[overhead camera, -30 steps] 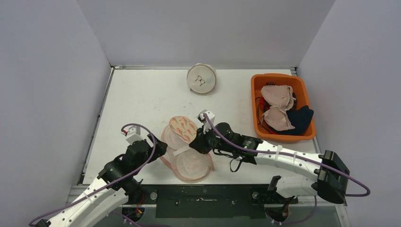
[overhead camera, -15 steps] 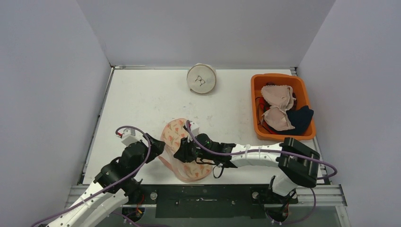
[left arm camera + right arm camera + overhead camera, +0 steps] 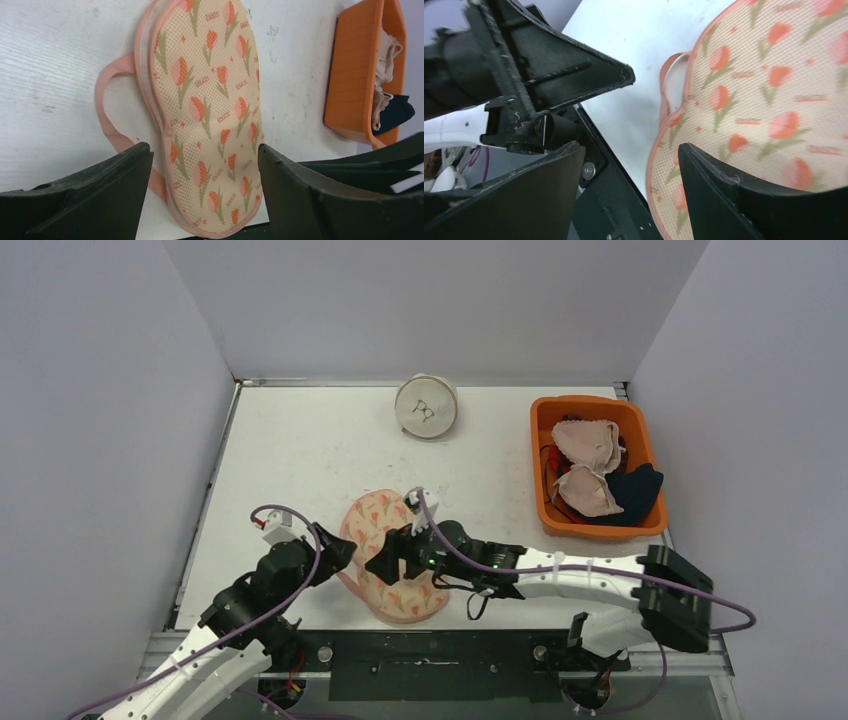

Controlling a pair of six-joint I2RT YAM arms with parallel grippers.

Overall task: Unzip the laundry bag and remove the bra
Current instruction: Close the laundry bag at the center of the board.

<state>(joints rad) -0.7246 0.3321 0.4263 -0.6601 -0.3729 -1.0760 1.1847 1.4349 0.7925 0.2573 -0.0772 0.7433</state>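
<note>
The laundry bag (image 3: 210, 115) is unzipped at the desk's near edge — the bra is already out; left gripper (image 3: 202, 150) and right gripper (image 3: 630, 147) open, empty.

White arms (image 3: 590, 577), black joints (image 3: 285, 566), purple cables (image 3: 318, 548).

Orange tub (image 3: 600, 529), clothes (image 3: 585, 490) inside: far R of my R gripper (image 3: 383, 562). Round white case (image 3: 426, 406): well beyond it, at table (image 3: 300, 440) far edge.
</note>
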